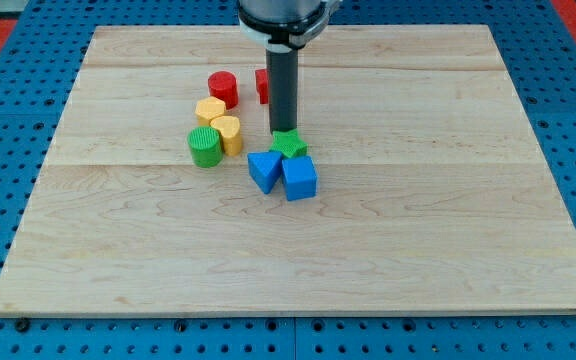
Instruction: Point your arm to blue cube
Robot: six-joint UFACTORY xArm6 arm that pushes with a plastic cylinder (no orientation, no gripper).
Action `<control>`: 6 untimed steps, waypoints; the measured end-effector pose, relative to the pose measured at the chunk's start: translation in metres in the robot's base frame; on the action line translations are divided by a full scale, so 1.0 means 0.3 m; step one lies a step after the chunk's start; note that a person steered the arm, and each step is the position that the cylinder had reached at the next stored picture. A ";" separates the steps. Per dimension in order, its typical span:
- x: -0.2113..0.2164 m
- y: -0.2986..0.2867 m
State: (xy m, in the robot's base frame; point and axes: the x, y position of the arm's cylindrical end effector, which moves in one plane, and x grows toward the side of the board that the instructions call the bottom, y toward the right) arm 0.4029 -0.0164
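Observation:
The blue cube [300, 178] lies near the middle of the wooden board [418, 220]. A blue triangular block [263, 170] touches its left side. A green star-shaped block [289, 145] sits just above the two blue blocks. My tip [283, 133] is at the upper edge of the green block, a short way above and slightly left of the blue cube. The rod rises straight toward the view's top.
A red cylinder [222, 87] and a red block [262, 85], partly hidden behind the rod, lie toward the view's top. Two yellow blocks [210, 110] [228, 133] and a green cylinder [205, 146] cluster left of the tip. Blue pegboard [8, 150] surrounds the board.

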 end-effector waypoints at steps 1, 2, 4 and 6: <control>0.028 -0.023; 0.031 0.098; 0.181 0.401; 0.184 0.062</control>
